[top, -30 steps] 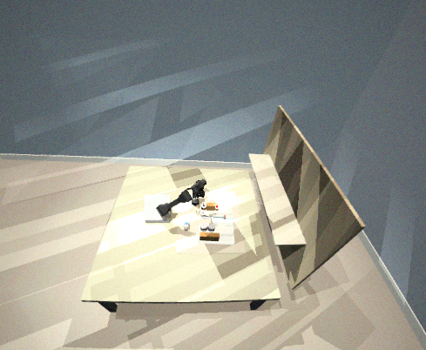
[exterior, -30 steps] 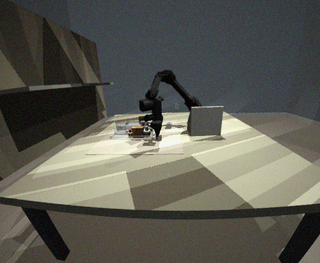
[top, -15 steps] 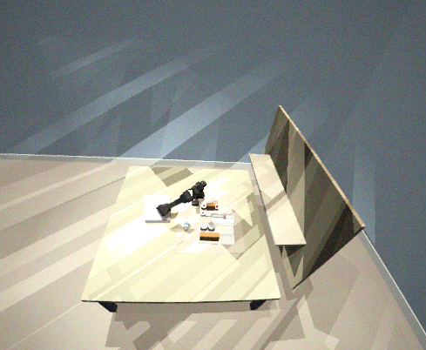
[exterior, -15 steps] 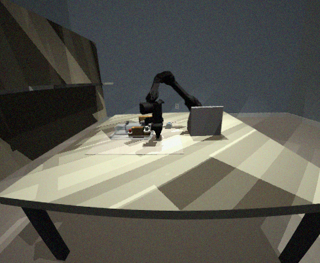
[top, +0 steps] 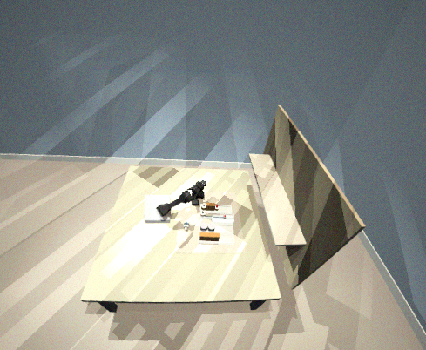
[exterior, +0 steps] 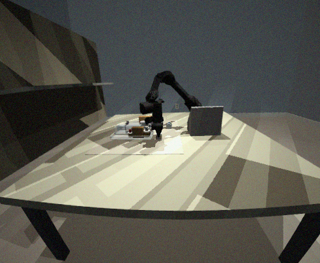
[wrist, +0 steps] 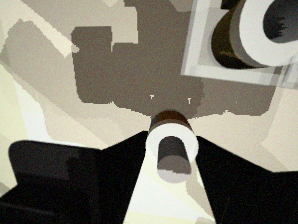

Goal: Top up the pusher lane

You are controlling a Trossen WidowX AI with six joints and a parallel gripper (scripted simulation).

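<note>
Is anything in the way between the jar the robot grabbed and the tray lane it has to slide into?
Nothing visible blocks it. The end effector is shut on the brown jar, and only bare, shadowed table lies between it and the lane tray, where the matching jar sits.

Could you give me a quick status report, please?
End effector shut on loose jar. Jar not yet in lane. Matching jar ahead in lane; nothing between them.
</note>
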